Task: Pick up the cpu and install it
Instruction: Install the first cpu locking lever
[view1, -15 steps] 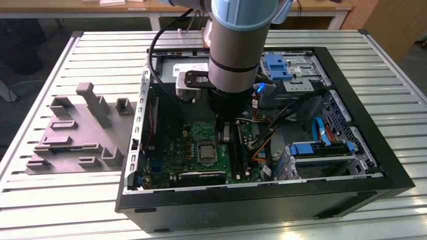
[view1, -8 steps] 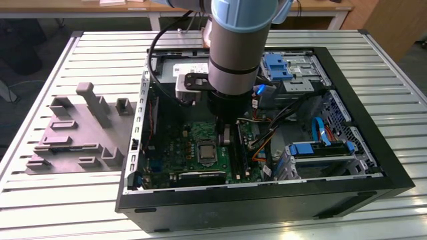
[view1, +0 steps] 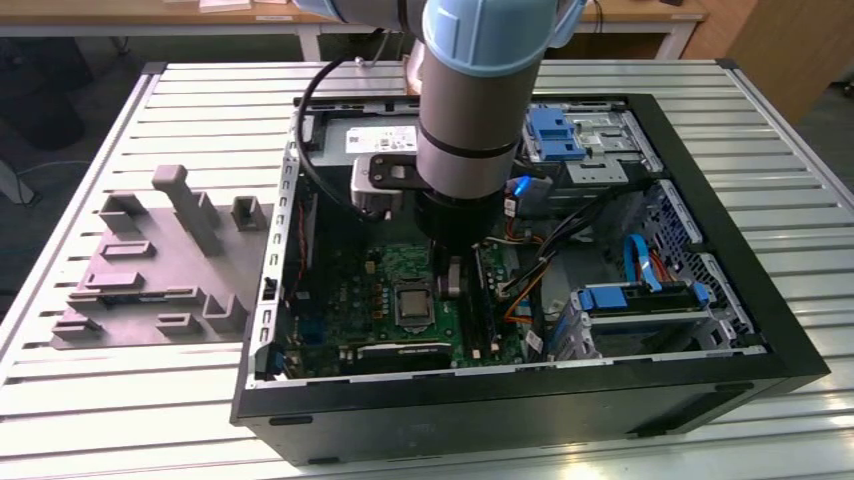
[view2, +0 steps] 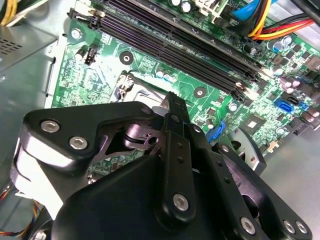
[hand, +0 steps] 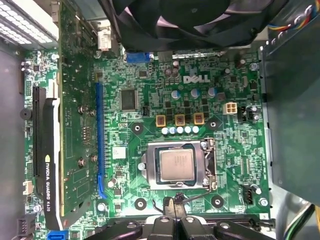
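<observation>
The cpu, a small square chip with a silvery lid, lies flat inside the metal socket frame on the green motherboard. In the first wrist view my gripper hovers just beside the socket's edge, near a thin wire lever; its black fingers are shut together with nothing between them. The exterior view has the arm reaching down into the open computer case, with the gripper next to the socket. In the second wrist view the fingertips hide most of the socket.
A graphics card stands on one side of the socket and a black fan on another. Memory slots and cables run close by. A grey fixture tray lies at the exterior view's left of the case.
</observation>
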